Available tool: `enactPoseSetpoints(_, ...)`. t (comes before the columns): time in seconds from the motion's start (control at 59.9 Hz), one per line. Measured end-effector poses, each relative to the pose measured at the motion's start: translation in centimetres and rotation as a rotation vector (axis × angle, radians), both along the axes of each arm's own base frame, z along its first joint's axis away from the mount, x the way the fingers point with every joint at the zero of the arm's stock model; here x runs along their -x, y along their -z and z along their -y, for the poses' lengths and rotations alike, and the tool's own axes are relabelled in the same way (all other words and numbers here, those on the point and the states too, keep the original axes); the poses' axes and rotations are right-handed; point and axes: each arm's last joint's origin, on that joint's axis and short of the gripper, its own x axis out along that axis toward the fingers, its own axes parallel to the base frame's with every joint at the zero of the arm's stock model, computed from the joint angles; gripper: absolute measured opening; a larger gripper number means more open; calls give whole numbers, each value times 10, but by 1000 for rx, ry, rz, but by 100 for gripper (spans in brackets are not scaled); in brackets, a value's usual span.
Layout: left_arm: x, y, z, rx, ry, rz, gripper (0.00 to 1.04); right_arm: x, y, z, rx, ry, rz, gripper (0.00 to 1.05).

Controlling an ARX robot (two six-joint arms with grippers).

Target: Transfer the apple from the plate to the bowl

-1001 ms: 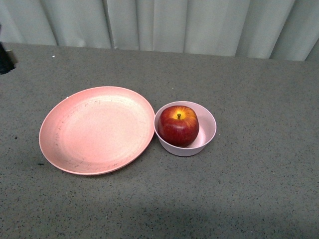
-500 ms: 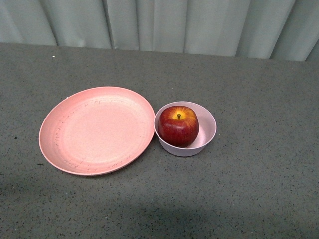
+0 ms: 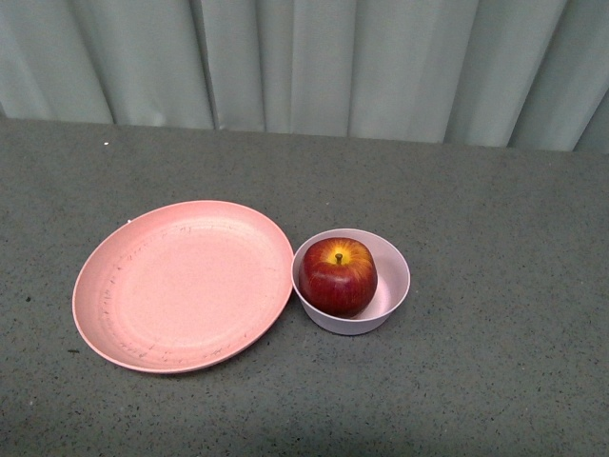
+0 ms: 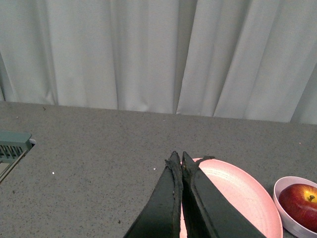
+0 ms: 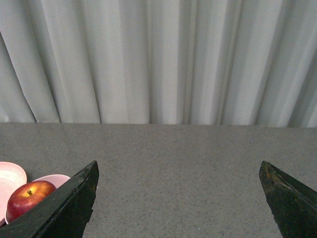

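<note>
Front view, left to right: salmon-pink plate [image 3: 183, 284] on the grey desk [image 3: 495, 228], bare; at its 3 o'clock, touching its rim, the pale pink bowl [image 3: 392, 286] containing the apple [image 3: 338, 277], stem up. Left end effector [image 4: 179, 159]: fingers pressed together, holding nothing. Right end effector [image 5: 178, 171]: fingers spread wide, holding nothing.

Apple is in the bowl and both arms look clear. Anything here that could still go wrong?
Little. The bowl is about half again as wide as the apple and sits against the plate rim, so bumping the plate could shift it. The left hand, shut, points over the plate; the right hand is open, near nothing.
</note>
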Motion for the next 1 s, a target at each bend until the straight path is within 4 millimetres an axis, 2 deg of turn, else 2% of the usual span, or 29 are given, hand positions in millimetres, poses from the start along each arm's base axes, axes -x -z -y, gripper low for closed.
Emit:
enactPoseSetpoints(0.801,21,-1,0,0,0,6,4,0,0,0,0,0,0,95)
enactPoseSetpoints(0.884,30,3,0,0,2,-19,4,0,0,0,0,0,0,95)
enactPoseSetpoints(1.001,32,2,0,0,2,1,4,0,0,0,0,0,0,95)
